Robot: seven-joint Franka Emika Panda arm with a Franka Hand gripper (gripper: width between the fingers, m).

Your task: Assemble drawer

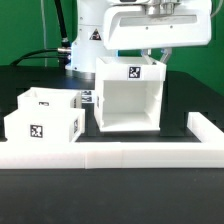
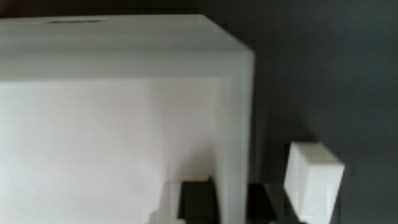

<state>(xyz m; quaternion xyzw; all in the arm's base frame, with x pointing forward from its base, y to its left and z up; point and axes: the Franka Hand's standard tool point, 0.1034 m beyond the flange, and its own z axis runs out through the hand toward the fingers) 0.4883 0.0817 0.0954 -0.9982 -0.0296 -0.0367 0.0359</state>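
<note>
The drawer's tall white casing [image 1: 128, 98] stands upright on the black table with its open side toward the front and a tag on its top. My gripper [image 1: 160, 54] is at the casing's top edge on the exterior view's right. In the wrist view my gripper [image 2: 231, 196] has its dark fingers [image 2: 198, 202] on both sides of the casing's thin side wall [image 2: 233, 120] and pressed against it. Two small white tagged trays [image 1: 44, 126] [image 1: 46, 100] sit one in front of the other at the exterior view's left of the casing.
The long white L-shaped rail [image 1: 110, 156] runs along the front, and its short arm [image 1: 206, 128] turns back at the exterior view's right. A white piece [image 2: 315, 172] lies beside the casing in the wrist view. The robot base [image 1: 90, 40] stands behind. A small tagged piece [image 1: 88, 98] lies between the trays and the casing.
</note>
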